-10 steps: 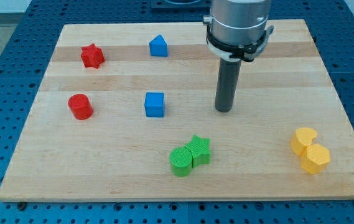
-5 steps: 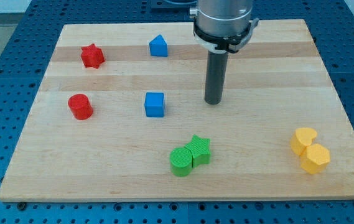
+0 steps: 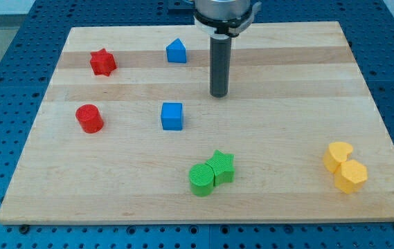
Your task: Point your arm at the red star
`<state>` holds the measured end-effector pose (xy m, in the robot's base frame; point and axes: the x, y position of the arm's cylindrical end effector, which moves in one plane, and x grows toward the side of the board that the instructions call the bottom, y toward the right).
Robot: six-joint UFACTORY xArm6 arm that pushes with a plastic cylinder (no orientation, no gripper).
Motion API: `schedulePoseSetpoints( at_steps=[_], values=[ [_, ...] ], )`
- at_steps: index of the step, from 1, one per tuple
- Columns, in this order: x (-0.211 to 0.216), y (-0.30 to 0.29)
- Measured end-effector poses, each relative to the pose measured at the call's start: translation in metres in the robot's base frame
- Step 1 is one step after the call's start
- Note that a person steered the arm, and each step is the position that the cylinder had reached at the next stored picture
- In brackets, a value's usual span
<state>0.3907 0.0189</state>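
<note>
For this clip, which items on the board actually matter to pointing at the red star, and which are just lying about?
Part of the job:
- red star, near the view's top left
- my tip, well to the view's right of it, touching no block

Just lying about:
- red cylinder
- blue pentagon-like block
- blue cube
- green cylinder touching green star
- yellow heart against yellow hexagon

Robotics lab bench: wooden board (image 3: pixel 363 83) of small coloured blocks resting on blue perforated metal table (image 3: pixel 3 90), industrial arm overhead.
</note>
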Motion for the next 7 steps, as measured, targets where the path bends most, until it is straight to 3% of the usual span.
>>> schedulePoseSetpoints(
  at_steps=[7],
  values=[
    [0.0,-0.056]
  ],
)
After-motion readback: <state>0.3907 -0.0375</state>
